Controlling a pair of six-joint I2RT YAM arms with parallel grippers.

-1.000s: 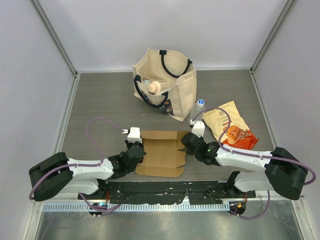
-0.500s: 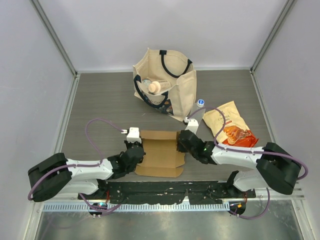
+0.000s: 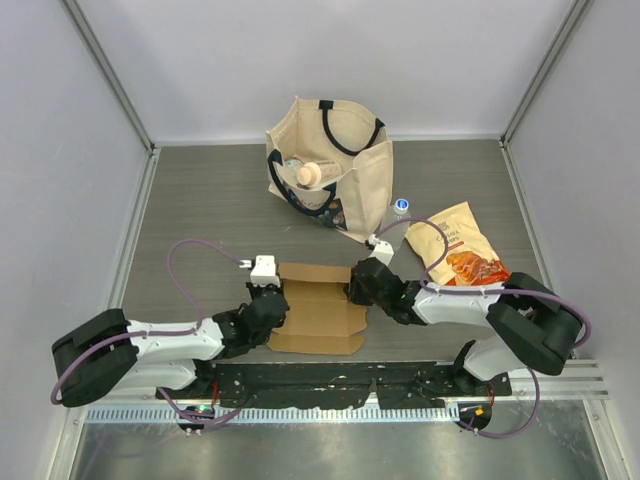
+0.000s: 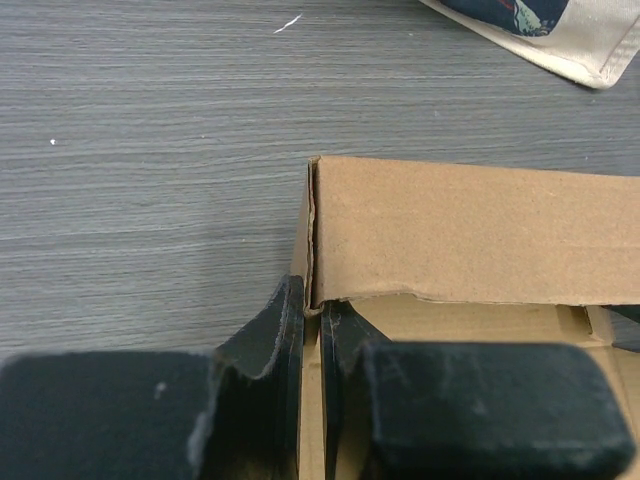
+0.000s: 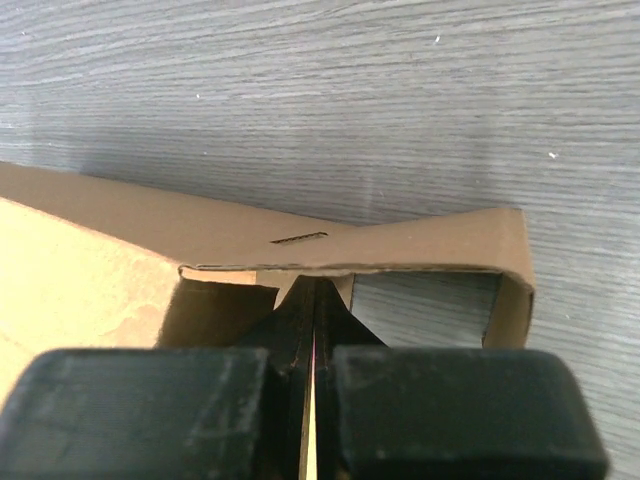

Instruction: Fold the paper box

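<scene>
The brown paper box (image 3: 318, 308) lies partly folded on the table between the arms. My left gripper (image 3: 272, 300) is shut on the box's left side wall. In the left wrist view the thin cardboard wall stands between the closed fingers (image 4: 285, 330), with the far flap (image 4: 470, 230) raised just beyond. My right gripper (image 3: 358, 285) is shut on nothing, against the box's right side. In the right wrist view the fingers (image 5: 340, 335) are closed with nothing between them, tips at the edge of a raised, slotted flap (image 5: 300, 245).
A cream tote bag (image 3: 340, 170) with items inside stands behind the box; its corner shows in the left wrist view (image 4: 560, 30). A small bottle (image 3: 400, 208) and an orange-and-cream snack pouch (image 3: 462, 255) lie at the right. Grey walls enclose the table.
My right gripper has moved left, pushing the box's right side inward, so the box looks narrower. The left gripper has stayed almost still, holding the left wall.
</scene>
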